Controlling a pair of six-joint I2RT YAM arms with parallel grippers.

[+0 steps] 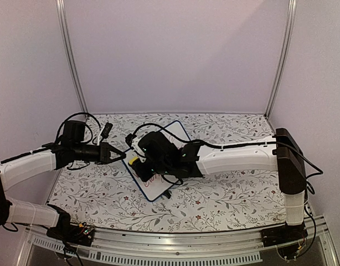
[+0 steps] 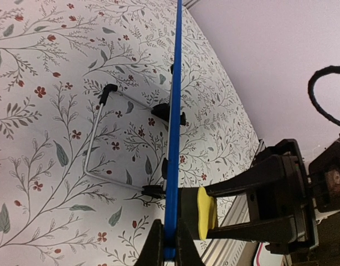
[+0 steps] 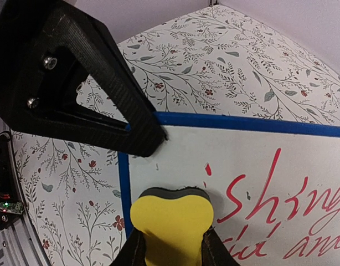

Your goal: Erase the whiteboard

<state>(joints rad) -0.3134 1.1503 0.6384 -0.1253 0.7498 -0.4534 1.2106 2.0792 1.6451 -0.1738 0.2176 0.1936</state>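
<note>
Floral tabletop (image 1: 225,194) is lying between pale walls. The left arm's jaws are pinching the blue frame of the whiteboard (image 1: 171,134), which is leaning mid-tabletop on a wire stand (image 2: 95,138). The right arm's jaws are gripping a yellow eraser (image 3: 170,221) against its face beside red writing (image 3: 275,199), the arm blocking the overhead view.

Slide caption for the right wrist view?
Right claw holds the yellow eraser against the whiteboard beside red writing; left claw clamps its corner.
</note>
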